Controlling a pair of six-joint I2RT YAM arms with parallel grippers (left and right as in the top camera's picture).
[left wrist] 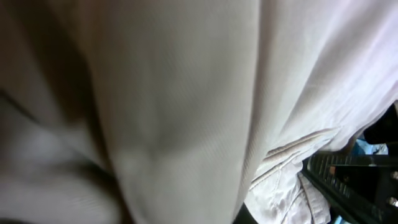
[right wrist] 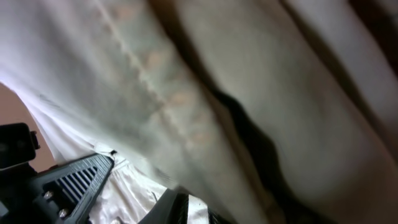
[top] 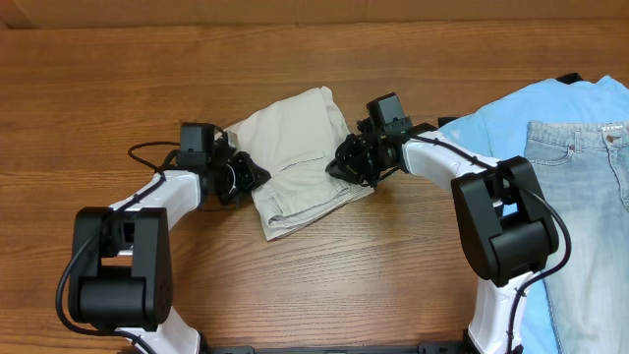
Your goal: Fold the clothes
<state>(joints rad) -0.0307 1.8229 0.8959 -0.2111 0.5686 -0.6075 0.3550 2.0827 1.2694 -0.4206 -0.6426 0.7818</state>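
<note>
The clothes are beige shorts (top: pixel 300 157), lying folded into a rough rectangle at the middle of the table. My left gripper (top: pixel 251 179) is at their left edge, shut on the cloth there. At their right edge my right gripper (top: pixel 344 165) is partly open at the fabric. Beige cloth of the shorts (left wrist: pixel 186 93) fills the left wrist view and hides the jaws. The right wrist view is also mostly shorts (right wrist: pixel 186 81), with a stitched seam across it and one dark fingertip (right wrist: pixel 180 208) under the fabric.
A light blue T-shirt (top: pixel 511 113) lies at the right of the wooden table (top: pixel 147 79), with pale blue jeans (top: pixel 590 187) on top of it. The right arm passes over the left part of the T-shirt.
</note>
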